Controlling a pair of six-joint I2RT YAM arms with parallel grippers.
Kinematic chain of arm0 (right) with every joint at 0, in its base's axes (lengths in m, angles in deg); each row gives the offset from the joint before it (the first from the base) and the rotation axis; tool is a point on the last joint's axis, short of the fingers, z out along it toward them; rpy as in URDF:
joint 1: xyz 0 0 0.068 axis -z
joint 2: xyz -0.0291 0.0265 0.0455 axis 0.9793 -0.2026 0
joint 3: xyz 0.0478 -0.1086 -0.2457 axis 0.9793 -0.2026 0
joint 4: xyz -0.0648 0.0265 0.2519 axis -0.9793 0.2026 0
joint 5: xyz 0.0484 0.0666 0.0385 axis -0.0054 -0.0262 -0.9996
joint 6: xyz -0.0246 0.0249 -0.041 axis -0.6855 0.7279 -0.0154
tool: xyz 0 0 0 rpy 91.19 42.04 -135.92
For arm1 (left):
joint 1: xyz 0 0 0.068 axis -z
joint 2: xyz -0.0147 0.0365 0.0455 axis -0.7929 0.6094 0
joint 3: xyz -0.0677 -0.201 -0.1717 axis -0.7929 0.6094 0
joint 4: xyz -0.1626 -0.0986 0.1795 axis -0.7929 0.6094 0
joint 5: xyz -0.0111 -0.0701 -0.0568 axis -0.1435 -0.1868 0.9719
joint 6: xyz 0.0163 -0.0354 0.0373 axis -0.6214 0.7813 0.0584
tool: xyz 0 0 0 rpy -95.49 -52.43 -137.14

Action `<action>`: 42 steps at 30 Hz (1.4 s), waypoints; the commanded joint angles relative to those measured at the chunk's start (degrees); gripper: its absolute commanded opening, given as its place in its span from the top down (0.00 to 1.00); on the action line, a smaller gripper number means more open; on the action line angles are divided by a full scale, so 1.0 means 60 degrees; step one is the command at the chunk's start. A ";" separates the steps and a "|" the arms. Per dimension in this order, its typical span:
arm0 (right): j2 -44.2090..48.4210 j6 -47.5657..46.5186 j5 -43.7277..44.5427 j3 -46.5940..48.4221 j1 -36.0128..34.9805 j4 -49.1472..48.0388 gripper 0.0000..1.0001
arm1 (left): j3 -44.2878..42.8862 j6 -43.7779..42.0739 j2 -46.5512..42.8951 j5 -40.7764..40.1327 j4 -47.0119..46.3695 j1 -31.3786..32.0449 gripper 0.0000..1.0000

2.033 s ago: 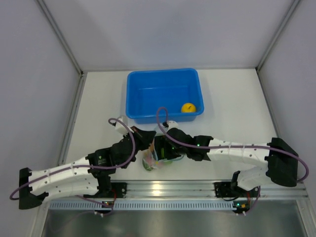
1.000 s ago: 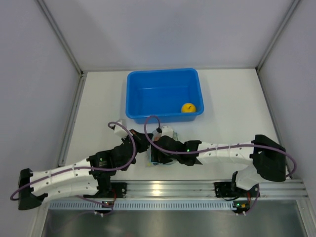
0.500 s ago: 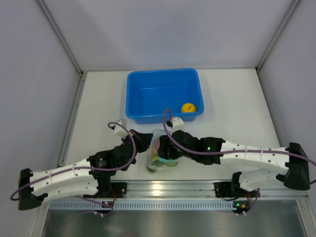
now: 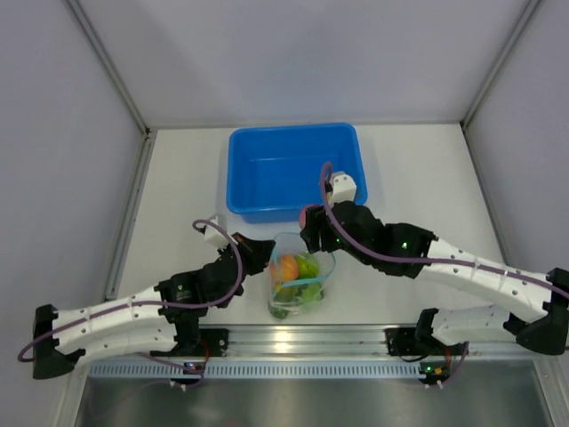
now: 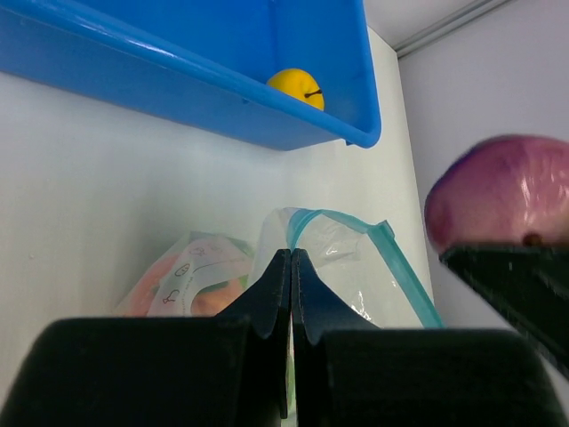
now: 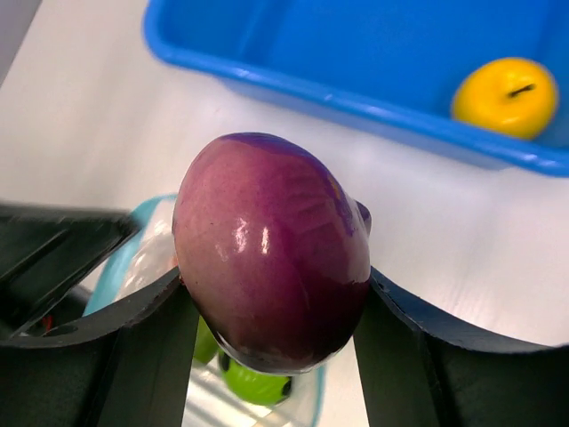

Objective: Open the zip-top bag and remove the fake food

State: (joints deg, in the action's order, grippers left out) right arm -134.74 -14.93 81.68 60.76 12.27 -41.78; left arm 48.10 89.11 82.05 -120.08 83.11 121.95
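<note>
Zip-top bag [image 4: 302, 289] is standing open just before one blue tub [image 4: 267, 173], left gripper [image 5: 291, 260] pinching its rim; right gripper [image 6: 274, 286] is clenching one purple fruit [image 6: 271, 240] above; one yellow fruit [image 6: 505, 96] is lying in the blue tub (bagged fruits uncountable).

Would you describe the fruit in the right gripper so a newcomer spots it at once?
Find the blue tub at the back; the right gripper hovers just in front of its near wall. Its black fingers clamp a glossy purple fruit, unlike the tub's yellow one and the bag's orange and green ones.
</note>
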 commanded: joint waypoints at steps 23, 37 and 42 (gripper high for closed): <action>-0.4318 -0.2513 -0.2882 0.3870 0.5660 -0.0180 0.01 | -0.0898 -0.0808 -0.0442 -0.0726 0.0586 0.0034 1.00; -0.0143 -0.1178 -0.5616 0.0646 0.3642 -0.1794 0.46 | -0.1543 -0.1248 0.0349 -0.0712 0.0571 0.0034 1.00; -0.0082 -0.0696 -0.4048 0.0529 0.1532 -0.1134 0.48 | -0.1528 -0.1161 0.0306 -0.0609 0.0571 0.0034 1.00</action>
State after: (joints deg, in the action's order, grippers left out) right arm -135.64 -21.60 49.99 64.82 26.28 -49.72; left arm 41.10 82.57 84.11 -123.53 87.55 121.93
